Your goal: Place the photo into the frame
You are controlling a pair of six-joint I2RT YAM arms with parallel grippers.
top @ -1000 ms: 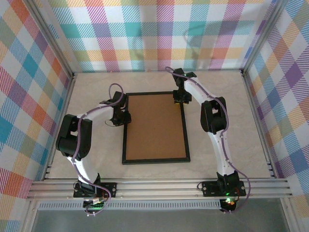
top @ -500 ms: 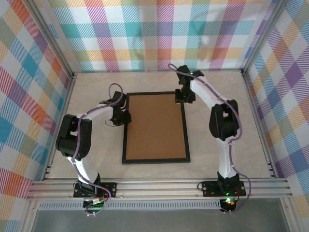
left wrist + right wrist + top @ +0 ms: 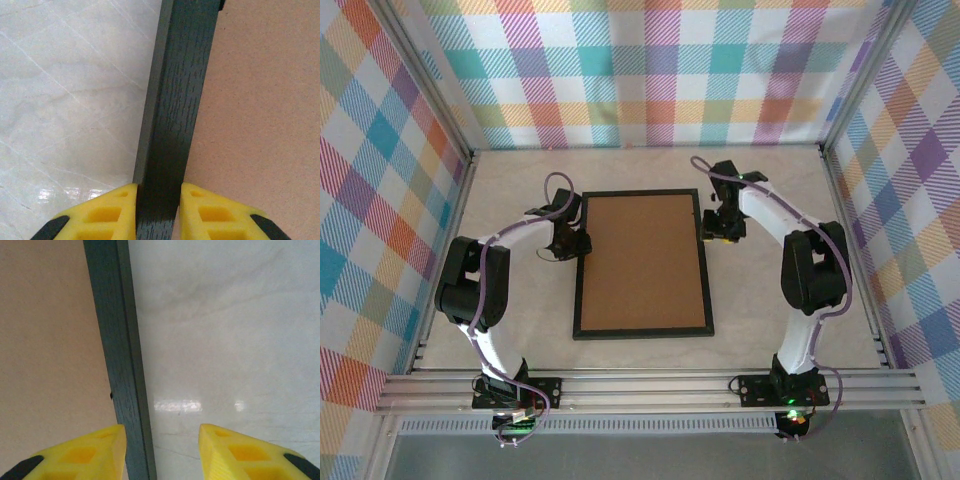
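Top external view: the frame point(image 3: 642, 264) lies back-up at the centre of the table point(image 3: 510, 190), its brown board in place. The left gripper point(image 3: 157, 199) pinches the frame's left rail. The right gripper point(image 3: 161, 440) straddles the right rail, fingers wide apart. The photo is probably already inside, though that cannot be confirmed.

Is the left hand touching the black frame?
Touching. In the left wrist view, the left hand has its yellow fingers pressed against both sides of the frame, with no gap showing.
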